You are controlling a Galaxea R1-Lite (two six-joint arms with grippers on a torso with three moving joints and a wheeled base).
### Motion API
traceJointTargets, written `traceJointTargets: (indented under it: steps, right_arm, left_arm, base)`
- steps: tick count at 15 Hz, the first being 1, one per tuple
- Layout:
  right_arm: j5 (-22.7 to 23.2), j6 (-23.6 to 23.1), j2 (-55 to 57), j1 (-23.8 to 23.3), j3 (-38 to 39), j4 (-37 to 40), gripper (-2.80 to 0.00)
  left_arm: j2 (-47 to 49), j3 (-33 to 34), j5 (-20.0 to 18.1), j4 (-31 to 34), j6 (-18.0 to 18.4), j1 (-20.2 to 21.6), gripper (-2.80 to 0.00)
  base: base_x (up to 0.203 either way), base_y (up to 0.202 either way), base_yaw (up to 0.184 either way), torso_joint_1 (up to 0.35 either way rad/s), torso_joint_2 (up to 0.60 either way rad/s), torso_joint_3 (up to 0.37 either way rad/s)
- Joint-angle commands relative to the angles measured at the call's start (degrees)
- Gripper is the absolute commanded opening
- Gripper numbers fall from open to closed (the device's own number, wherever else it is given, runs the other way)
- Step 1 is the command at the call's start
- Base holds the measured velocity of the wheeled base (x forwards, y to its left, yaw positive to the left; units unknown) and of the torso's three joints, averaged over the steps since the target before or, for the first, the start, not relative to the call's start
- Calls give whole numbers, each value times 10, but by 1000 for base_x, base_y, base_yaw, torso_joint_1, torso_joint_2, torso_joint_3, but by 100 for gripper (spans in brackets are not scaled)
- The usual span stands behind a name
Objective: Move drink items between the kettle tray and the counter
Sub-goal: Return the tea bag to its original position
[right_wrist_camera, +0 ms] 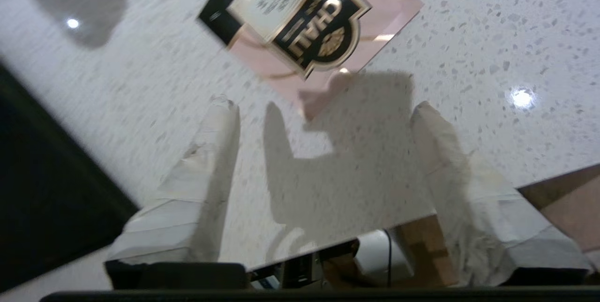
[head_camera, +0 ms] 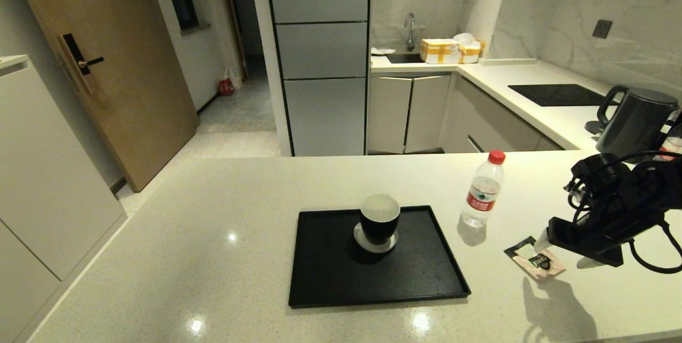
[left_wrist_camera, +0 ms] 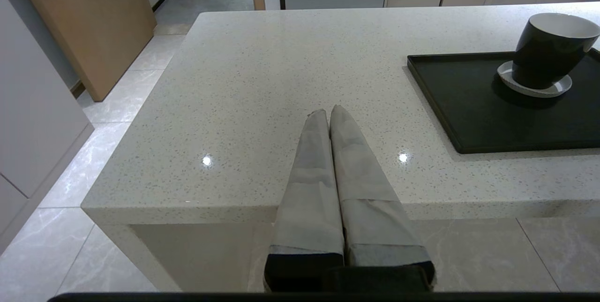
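Note:
The water bottle (head_camera: pixel 482 189) with red cap stands upright on the cream counter (head_camera: pixel 213 215), just right of the black kettle tray (head_camera: pixel 421 274). The pink-beige tea sachet (head_camera: pixel 535 259) (right_wrist_camera: pixel 311 30) lies flat on the counter, further right and nearer me. My right gripper (head_camera: pixel 566 252) (right_wrist_camera: pixel 323 105) hovers open just above the counter beside the sachet, with nothing between its fingers (right_wrist_camera: pixel 206 161). My left gripper (left_wrist_camera: pixel 328 113) is shut and empty over the counter's near left edge; it does not show in the head view.
A black cup (head_camera: pixel 379 218) on a grey coaster (head_camera: pixel 375 242) stands at the tray's far middle. A dark kettle (head_camera: pixel 636 122) and a second bottle (head_camera: pixel 670 147) are at the far right. The black cooktop (head_camera: pixel 557 94) is behind. The counter's front edge is close to my right gripper.

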Motion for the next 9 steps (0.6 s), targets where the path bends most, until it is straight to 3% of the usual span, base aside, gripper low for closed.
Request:
traceJointTargets:
  steps: [1, 9]
  right_arm:
    - [-5, 9, 51, -5, -23, 1, 0]
    - [-8, 11, 89, -5, -33, -17, 0]
  left_arm:
    - [-1, 1, 0, 0, 0, 0, -280]
    - [-1, 1, 0, 0, 0, 0, -280]
  base:
    - [0, 0, 0, 0, 0, 0]
    - [0, 0, 0, 0, 0, 0]
